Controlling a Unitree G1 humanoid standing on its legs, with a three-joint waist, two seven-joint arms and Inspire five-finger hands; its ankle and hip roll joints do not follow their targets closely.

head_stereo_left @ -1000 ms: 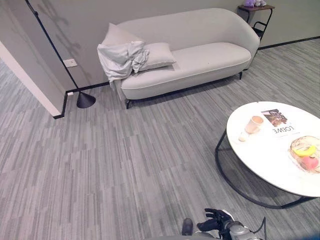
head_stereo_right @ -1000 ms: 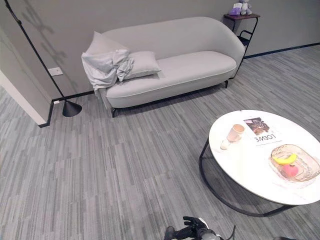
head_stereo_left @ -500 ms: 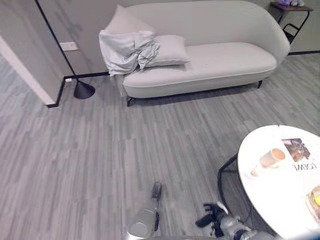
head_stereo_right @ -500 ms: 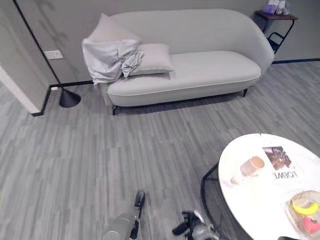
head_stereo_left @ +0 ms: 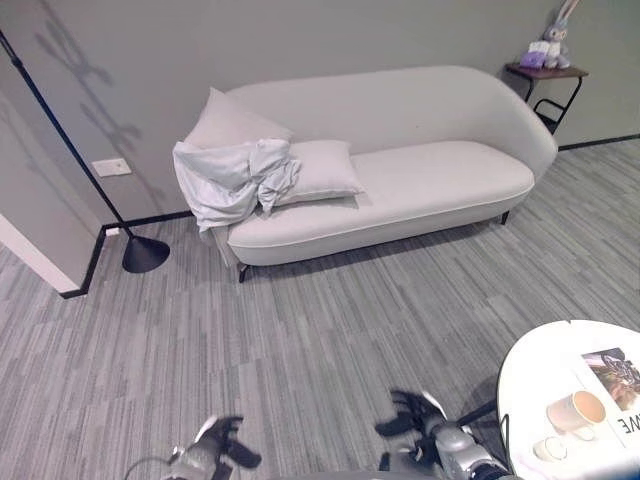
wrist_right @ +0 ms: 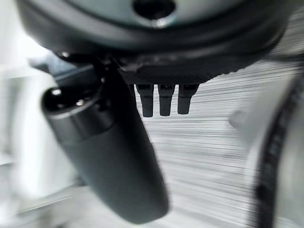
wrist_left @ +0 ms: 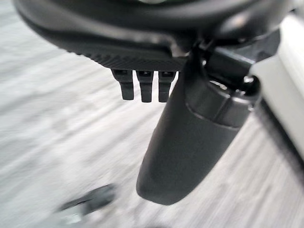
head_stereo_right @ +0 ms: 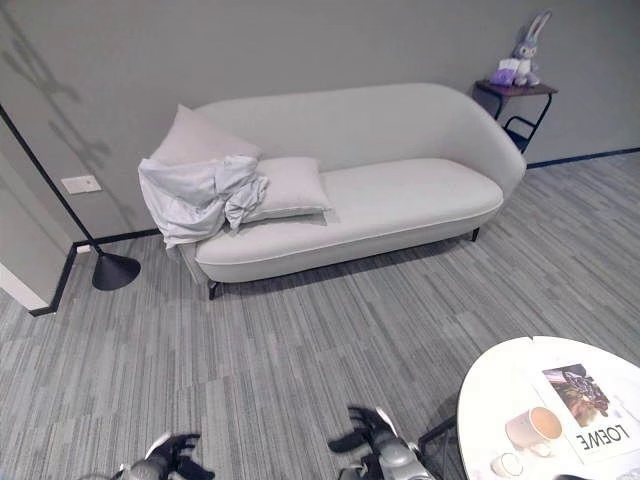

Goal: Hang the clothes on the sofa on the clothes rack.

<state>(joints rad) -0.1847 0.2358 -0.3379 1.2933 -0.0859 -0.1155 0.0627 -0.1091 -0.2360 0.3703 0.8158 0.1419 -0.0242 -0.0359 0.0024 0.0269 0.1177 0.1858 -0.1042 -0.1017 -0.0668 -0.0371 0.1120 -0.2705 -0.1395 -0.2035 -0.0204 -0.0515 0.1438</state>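
Note:
A crumpled white garment (head_stereo_left: pixel 232 180) is draped over the left arm of the pale sofa (head_stereo_left: pixel 440 185), partly covering two cushions (head_stereo_left: pixel 322 168). It also shows in the right eye view as the same garment (head_stereo_right: pixel 192 196). Both hands hang low over the grey floor, far from the sofa. My left hand (head_stereo_left: pixel 222 446) is at the lower left and my right hand (head_stereo_left: pixel 410 420) is at the lower middle. In the wrist views the left hand (wrist_left: pixel 190 142) and the right hand (wrist_right: pixel 114 156) have relaxed fingers and hold nothing; mostly floor lies past them.
A floor lamp with a black cone base (head_stereo_left: pixel 145 254) stands left of the sofa by a wall corner. A small side table (head_stereo_left: pixel 548 72) with a plush rabbit is at the sofa's right end. A round white table (head_stereo_left: pixel 540 390) with a cup (head_stereo_left: pixel 577 410) is at the lower right.
The whole picture has shifted, so the camera has moved: sofa nearer the middle, round table at the lower right corner. My left hand has come into view at the bottom left.

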